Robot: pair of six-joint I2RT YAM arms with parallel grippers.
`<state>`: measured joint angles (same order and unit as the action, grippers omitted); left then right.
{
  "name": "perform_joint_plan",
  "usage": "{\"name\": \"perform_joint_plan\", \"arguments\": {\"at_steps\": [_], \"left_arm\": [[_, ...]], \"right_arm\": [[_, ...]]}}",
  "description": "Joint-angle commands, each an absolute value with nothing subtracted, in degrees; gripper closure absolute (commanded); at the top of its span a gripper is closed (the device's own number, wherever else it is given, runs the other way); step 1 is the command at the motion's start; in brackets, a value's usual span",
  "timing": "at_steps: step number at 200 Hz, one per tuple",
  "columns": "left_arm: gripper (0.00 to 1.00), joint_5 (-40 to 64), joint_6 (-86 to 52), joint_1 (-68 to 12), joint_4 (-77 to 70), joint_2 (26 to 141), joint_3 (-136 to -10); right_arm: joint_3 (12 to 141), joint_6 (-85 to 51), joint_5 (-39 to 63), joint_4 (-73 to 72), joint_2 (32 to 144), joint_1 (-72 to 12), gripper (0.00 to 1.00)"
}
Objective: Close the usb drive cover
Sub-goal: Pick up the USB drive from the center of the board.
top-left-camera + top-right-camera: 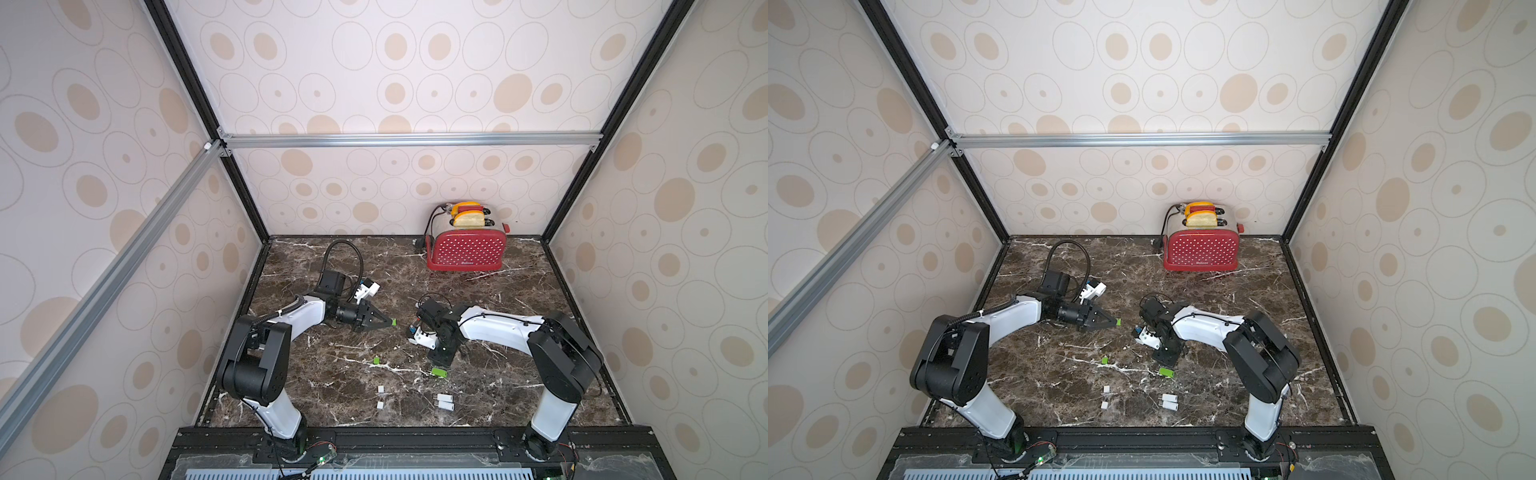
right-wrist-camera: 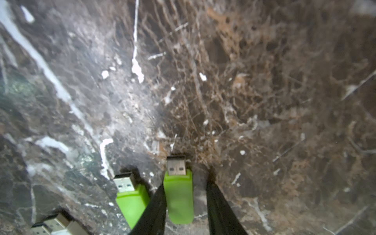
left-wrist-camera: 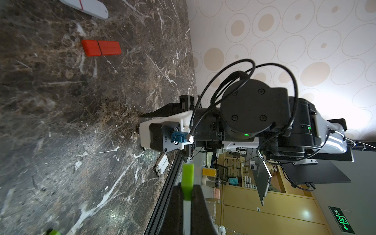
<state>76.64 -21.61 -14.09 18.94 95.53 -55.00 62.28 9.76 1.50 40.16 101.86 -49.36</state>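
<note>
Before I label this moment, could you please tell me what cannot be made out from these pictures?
- Green cap: its opening is hidden inside the shut left gripper in the left wrist view, and it is too small in both top views.
- White drives: cut off by the right wrist picture's edge.
- Green drive: blurred there, so whether the open right gripper touches it is unclear.

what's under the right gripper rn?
A green USB drive, plug bare, lies on the marble table between the open fingers of the right gripper. One finger covers part of its side.
</note>
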Motion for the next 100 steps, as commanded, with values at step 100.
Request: {"name": "perform_joint_plan", "arguments": {"at_steps": [100], "left_arm": [[0.94,78.04,-20.04,-13.89,19.84,96.89,-56.95]], "right_arm": [[59.46,13.18,0.74,40.53,98.41,-49.70,0.84]]}}
